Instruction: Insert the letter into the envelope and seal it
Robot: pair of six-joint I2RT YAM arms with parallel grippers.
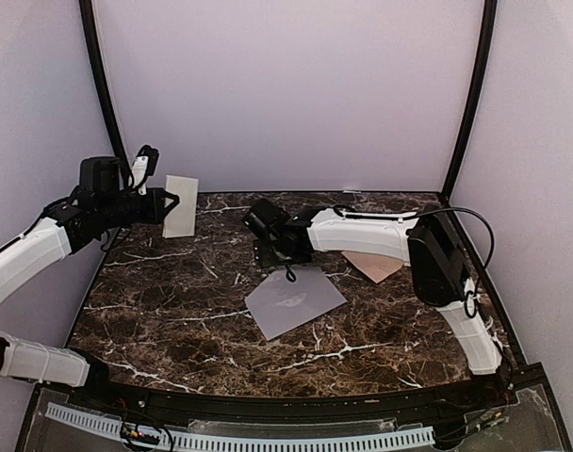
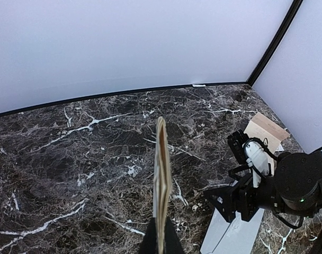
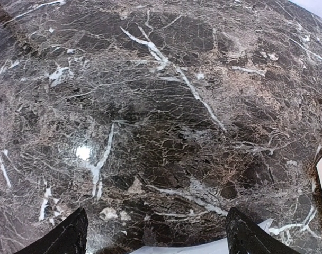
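I saw the left end effector (image 1: pixel 166 204) clamped on the letter (image 1: pixel 180 206), held upright at far left; the envelope (image 1: pixel 294 301) lay flat on the tabletop (image 1: pixel 173 282), its far edge under the nearer right end effector (image 1: pixel 270 250), jaws apart.

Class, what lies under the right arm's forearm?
A tan paper sheet lies on the marble table, one corner showing; the arm covers the rest, so its full shape is hidden.

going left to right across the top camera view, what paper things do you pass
letter held up in the left gripper → envelope lying flat → tan sheet
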